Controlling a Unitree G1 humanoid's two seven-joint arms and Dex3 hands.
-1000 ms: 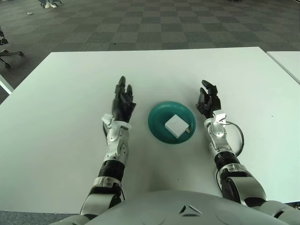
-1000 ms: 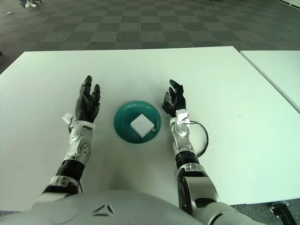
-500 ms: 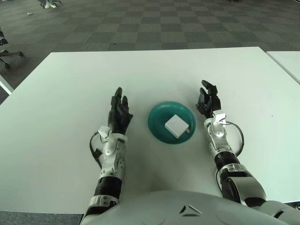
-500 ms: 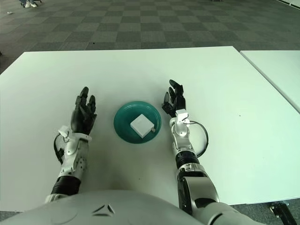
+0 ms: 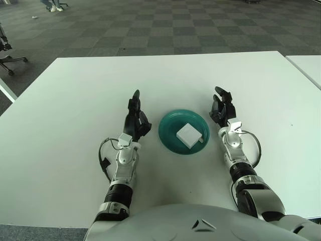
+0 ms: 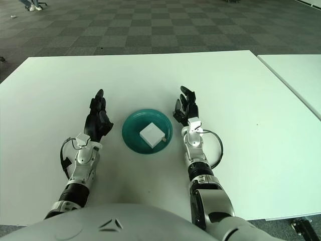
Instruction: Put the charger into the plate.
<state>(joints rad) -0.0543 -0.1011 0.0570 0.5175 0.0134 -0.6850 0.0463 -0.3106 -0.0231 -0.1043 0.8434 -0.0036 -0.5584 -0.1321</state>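
- The wide, smooth white rectangular table (image 5: 75,100) fills most of the view, matte and flat, with dark grey checkered carpet flooring (image 5: 165,25) beyond its 12 o'clock edge.
- The round teal glossy plate (image 5: 170,138), shallow with a raised rim, sits near the table's middle.
- The black three-fingered left hand (image 5: 135,118) on its silver-white forearm shows at the plate's 9 o'clock, just beside the rim; its fingers point up, loosely spread, holding nothing.
- The black three-fingered right hand (image 5: 222,106) shows at the plate's 3 o'clock, close to the rim, fingers upright and relaxed apart, gripping nothing; a thin dark cable loops beside its wrist.
- The small white square plastic charger (image 5: 188,135), blocky with rounded corners, lies flat inside the plate, slightly toward 3 o'clock of its centre.
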